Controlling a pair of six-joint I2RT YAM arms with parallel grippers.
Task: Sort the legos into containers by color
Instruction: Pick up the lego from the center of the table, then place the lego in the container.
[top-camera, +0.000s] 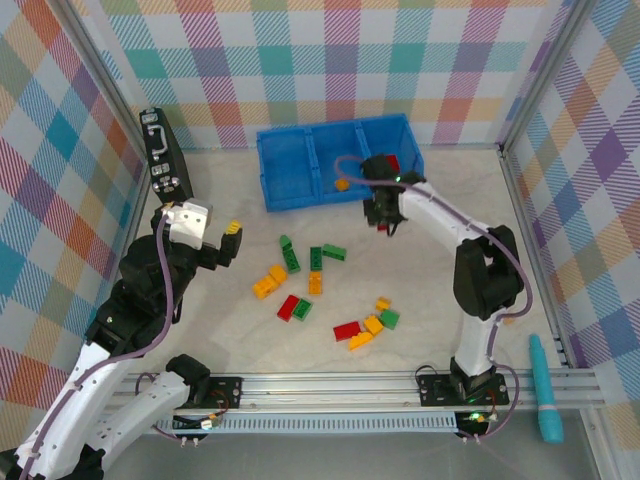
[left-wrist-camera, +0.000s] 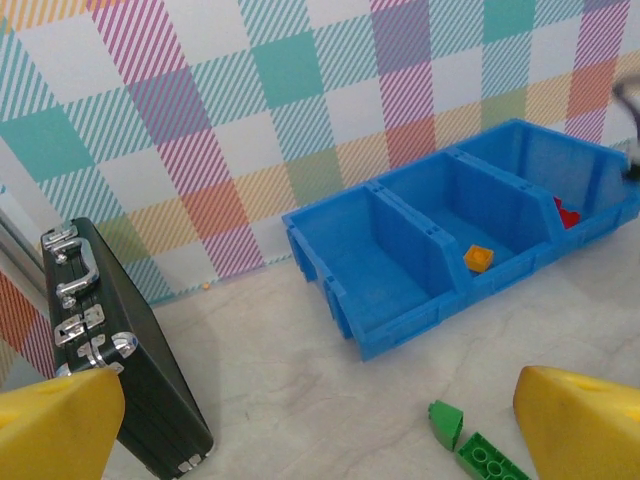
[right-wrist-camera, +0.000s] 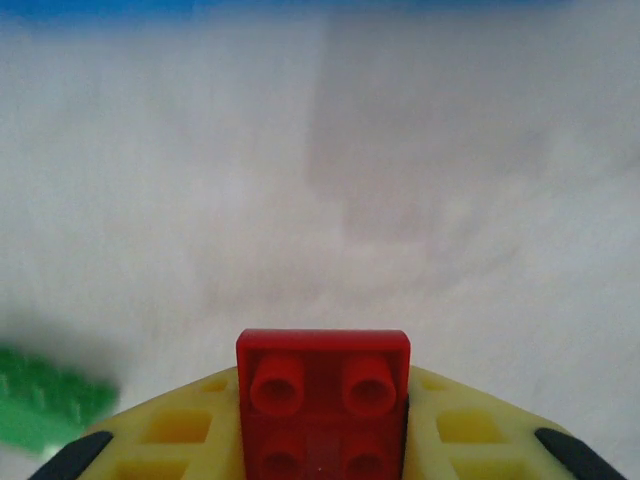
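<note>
Right gripper (top-camera: 385, 215): pinching red lego (right-wrist-camera: 322, 400), just at 6 o'clock of blue containers (top-camera: 300, 180). Left gripper (top-camera: 225, 245): spread wide, at 9 o'clock of loose legos (top-camera: 315, 285) scattered on table (top-camera: 250, 330).

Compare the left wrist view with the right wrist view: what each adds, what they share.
Left wrist view: black case, the blue bins with an orange brick in the middle compartment and a red brick in the right one. Right wrist view: right gripper shut on a red square brick. Shared: pale table, a green brick on it in each, and blue at the right wrist view's top edge, likely the bins.
</note>
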